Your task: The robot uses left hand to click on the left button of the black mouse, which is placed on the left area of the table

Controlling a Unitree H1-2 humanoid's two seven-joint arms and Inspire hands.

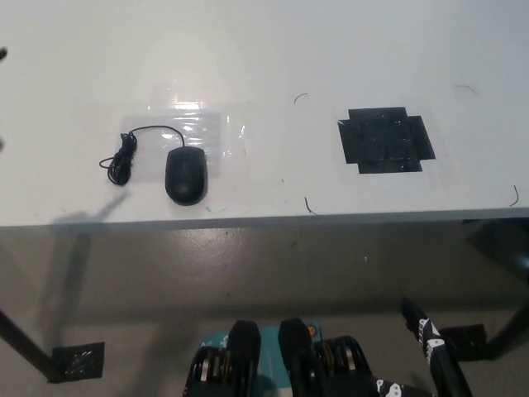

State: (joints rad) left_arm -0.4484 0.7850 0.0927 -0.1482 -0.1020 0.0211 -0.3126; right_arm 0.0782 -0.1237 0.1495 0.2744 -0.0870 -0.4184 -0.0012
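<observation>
Oddly, no white left hand is seen in the head view, so its finger state cannot be told; only the black right hand (pixel 426 332) is seen low at the right, fingers unclear. The click is judged not yet made. The black oval plastic mouse (pixel 185 174) lies untouched near the front left edge of the white table (pixel 264 50), its coiled black cord (pixel 124 157) beside it. A black tape patch (pixel 385 141) lies well apart; nothing blocks the approach.

One mouse (pixel 185 174), one tape patch (pixel 385 141)
</observation>
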